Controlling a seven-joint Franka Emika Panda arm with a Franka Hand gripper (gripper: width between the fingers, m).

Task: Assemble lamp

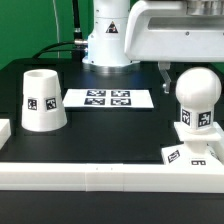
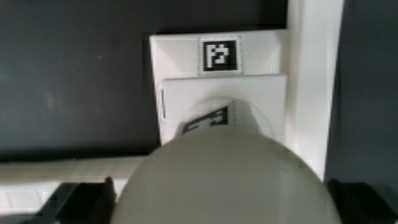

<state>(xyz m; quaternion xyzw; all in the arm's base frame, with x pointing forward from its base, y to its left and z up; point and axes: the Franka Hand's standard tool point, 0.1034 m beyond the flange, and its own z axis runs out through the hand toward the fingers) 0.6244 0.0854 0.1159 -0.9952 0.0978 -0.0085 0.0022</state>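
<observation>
— White plastic is all we have to sort here, so where do we find the bulb [image 1: 197,97]?

— We see it at the exterior view's right. It stands upright with its round head on top and its tagged stem down on the flat square base [image 1: 174,154]. We cannot tell whether it is seated in the base or only resting on it.

— And the base?

— We find it flat on the black tabletop [image 1: 110,130], just behind the long white rail [image 1: 90,178] along the front edge. Our wrist view shows one square tag on its top face, with the rail just beside it.

— What do we say of the gripper [image 2: 214,196]?

— We say it is closed on the bulb. In our wrist view the bulb's head fills the space between the two dark fingers [image 2: 75,200], one on each side. In the exterior view the one finger we can make out hangs beside the top of the head. We count it as pinching, not parted.

— Where do we place the shade [image 1: 43,100]?

— At the exterior view's left, well apart from the bulb. It stands on its wide end, narrow end up, with a tag facing us. Between the two we see the marker board [image 1: 110,98] lying flat, and behind it the arm's white pedestal [image 1: 108,40].
</observation>
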